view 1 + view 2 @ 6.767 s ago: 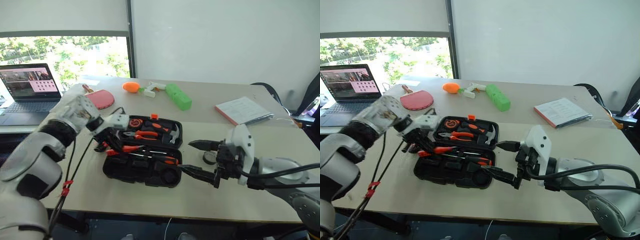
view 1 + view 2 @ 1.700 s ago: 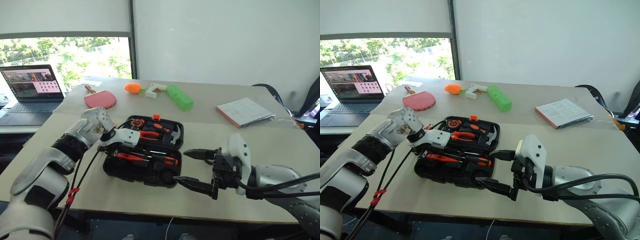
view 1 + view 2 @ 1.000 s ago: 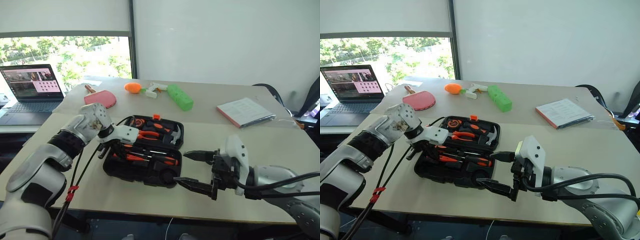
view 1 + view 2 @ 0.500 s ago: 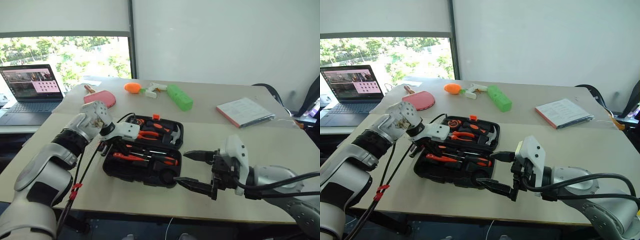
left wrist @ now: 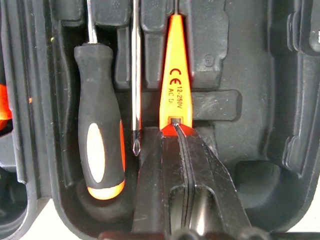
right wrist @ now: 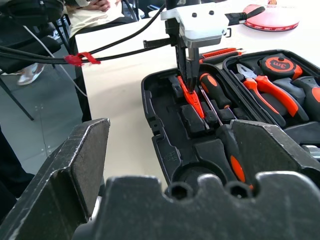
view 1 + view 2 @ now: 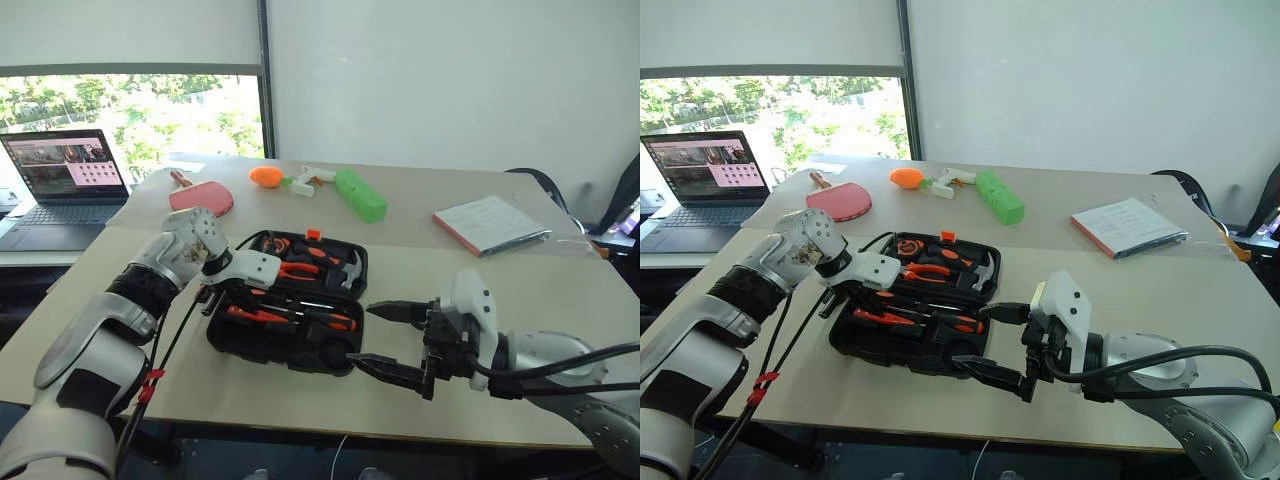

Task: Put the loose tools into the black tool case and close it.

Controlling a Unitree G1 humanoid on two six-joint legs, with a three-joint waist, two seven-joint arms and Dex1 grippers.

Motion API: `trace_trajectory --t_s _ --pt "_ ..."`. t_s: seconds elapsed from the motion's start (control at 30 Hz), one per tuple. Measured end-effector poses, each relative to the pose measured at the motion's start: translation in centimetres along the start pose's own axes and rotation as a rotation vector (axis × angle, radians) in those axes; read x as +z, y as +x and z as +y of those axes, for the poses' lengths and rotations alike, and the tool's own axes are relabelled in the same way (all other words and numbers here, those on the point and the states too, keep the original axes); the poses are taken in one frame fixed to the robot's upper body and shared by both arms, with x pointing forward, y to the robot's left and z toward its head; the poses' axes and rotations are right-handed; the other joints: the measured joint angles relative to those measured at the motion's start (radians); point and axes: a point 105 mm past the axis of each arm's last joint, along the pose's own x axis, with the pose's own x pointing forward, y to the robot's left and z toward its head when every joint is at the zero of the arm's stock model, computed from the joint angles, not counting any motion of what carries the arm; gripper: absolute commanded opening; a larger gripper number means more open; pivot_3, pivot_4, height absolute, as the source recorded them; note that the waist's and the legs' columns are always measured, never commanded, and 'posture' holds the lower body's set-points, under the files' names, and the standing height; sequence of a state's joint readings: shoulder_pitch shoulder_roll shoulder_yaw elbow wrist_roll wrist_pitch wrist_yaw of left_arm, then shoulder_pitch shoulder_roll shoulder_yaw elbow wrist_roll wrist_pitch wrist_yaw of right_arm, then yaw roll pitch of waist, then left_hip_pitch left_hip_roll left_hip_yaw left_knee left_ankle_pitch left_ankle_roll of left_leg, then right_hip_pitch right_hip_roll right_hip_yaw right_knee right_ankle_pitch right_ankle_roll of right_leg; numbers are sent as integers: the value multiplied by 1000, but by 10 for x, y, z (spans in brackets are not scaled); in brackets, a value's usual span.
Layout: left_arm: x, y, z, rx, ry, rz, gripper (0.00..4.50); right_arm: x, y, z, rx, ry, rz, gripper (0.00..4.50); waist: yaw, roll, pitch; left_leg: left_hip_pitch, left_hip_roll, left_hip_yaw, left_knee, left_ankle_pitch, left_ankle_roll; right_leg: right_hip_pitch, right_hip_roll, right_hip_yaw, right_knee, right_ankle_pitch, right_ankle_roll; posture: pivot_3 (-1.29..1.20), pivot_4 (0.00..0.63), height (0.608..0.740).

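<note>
On the near tan table (image 7: 300, 395) the black tool case (image 7: 290, 300) lies open, near half toward the robot. Left gripper (image 5: 176, 131) points down into that half, fingers pressed together with tips on the end of the slim all-orange tool (image 5: 175, 75), which lies in its recess; whether they pinch it or only touch, I cannot tell. Black-and-orange screwdriver (image 5: 100, 145) sits in the neighbouring recess. Right gripper (image 7: 385, 335) hovers just beside the case's right edge, fingers spread wide, empty. Far half holds orange-handled pliers (image 7: 300, 268) and a tape measure (image 6: 283, 65).
</note>
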State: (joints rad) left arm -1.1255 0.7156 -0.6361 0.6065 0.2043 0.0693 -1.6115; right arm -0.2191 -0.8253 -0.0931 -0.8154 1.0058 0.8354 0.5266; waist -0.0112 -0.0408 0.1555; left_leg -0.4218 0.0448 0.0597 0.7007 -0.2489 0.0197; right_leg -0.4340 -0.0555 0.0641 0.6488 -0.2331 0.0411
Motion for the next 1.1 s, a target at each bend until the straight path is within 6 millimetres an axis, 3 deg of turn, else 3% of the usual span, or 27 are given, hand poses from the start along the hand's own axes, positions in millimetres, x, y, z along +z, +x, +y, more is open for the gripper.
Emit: trace_trajectory --t_s 0.33,0.53,0.6,0.73,0.8,0.93,1.0,1.1 --pt "-2 4 -1 29 -2 3 53 0 0 0 -3 1 -1 4500 0 2 -1 12 0 0 -2 0 0 11 0 0 -2 0 0 0 150 738" --pt "-7 -5 -1 37 -199 -124 53 5 1 0 10 -16 -10 4500 -3 1 -1 8 1 0 -2 0 0 7 0 0 -1 0 0 0 150 738" --pt "-11 -16 -2 62 -268 -173 549 6 1 1 21 -20 -15 4500 -7 1 -1 7 1 0 -3 0 0 6 1 0 -1 0 0 0 150 738" --pt "-35 -61 -11 235 -498 -299 1715 13 2 -1 45 -41 -24 4500 -19 1 -1 6 2 -3 -5 0 1 3 1 1 -1 -1 -1 0 150 738" --pt "-56 -72 -26 323 -642 -320 2517 17 2 -4 55 -49 -29 4500 -26 1 -1 7 3 -4 -6 0 1 3 1 1 -1 -1 -1 0 150 738" --pt "-95 -68 -71 412 -918 -296 4014 22 3 -14 69 -45 -35 4500 -26 0 0 6 3 -5 -5 0 0 3 0 0 -1 -1 -1 0 150 738" --pt "-113 -69 -93 466 -1035 -271 4437 24 4 -19 78 -49 -33 4500 -25 -1 1 7 4 -5 -6 0 0 3 0 0 0 -2 -1 0 150 738" --pt "-128 -77 -109 572 -1142 -257 4437 25 5 -24 102 -48 -31 4500 -9 -1 1 7 4 -2 -6 0 0 3 -1 -1 -1 -2 -2 0 150 738"
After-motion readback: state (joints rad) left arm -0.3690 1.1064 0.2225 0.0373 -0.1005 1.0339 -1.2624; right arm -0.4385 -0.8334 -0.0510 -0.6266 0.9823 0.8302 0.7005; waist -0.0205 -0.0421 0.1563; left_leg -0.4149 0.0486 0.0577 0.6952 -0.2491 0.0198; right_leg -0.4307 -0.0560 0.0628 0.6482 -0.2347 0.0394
